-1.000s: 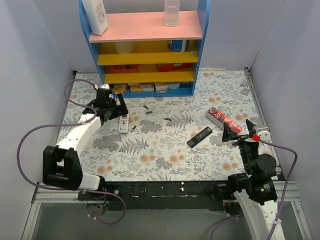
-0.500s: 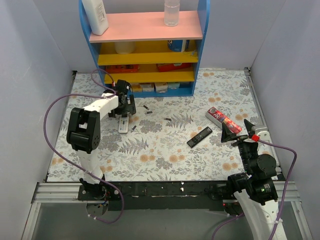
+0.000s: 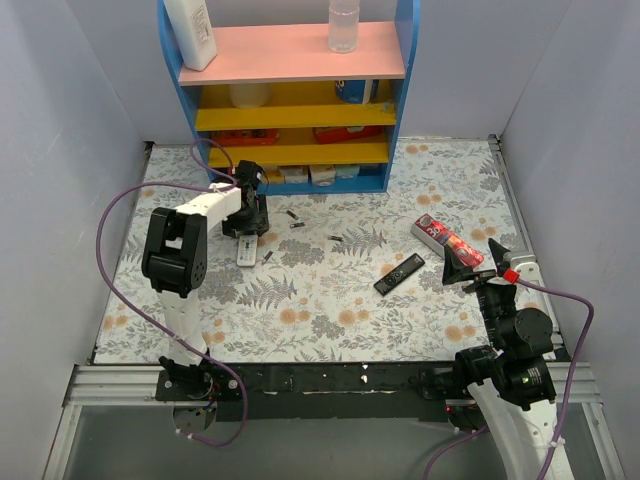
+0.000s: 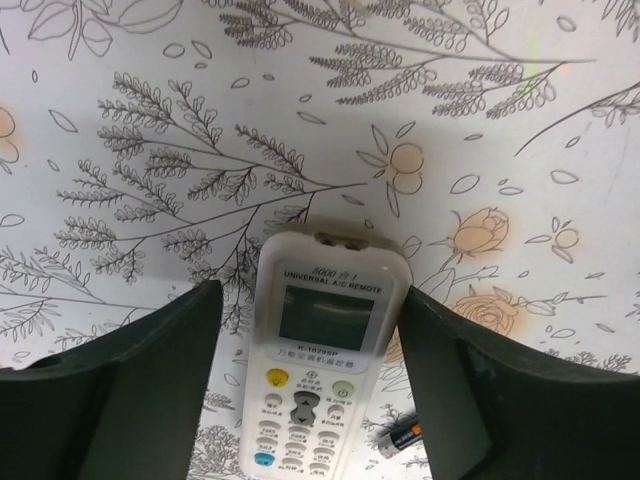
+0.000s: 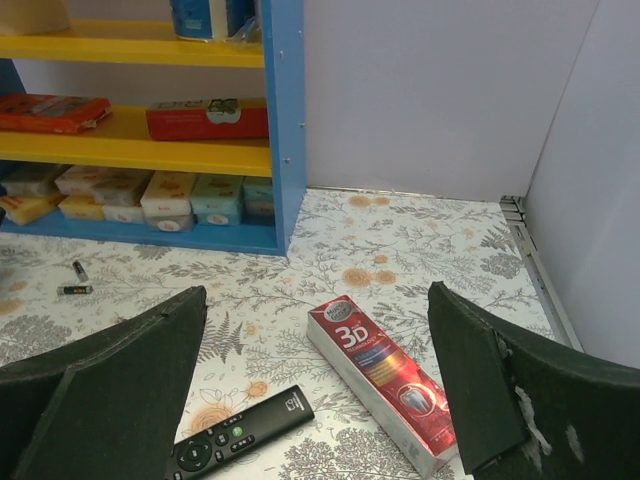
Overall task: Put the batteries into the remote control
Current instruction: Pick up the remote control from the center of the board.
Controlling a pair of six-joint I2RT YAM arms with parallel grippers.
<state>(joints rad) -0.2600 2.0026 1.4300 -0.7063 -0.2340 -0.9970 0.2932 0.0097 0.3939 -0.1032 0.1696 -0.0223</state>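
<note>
The remote control lies face up on the flowered table left of centre, its white front, screen and buttons showing in the left wrist view. My left gripper is open, and its fingers straddle the remote's screen end without touching it. One battery lies right beside the remote. More batteries lie scattered toward the shelf; two show in the right wrist view. My right gripper is open and empty at the right.
A longer black remote lies mid-table. A red toothpaste box lies beyond my right gripper. A blue shelf unit with yellow shelves and small boxes stands at the back. Side walls close in the table.
The left arm lowered and turned its gripper over the white remote's far end. The right arm has not moved.
</note>
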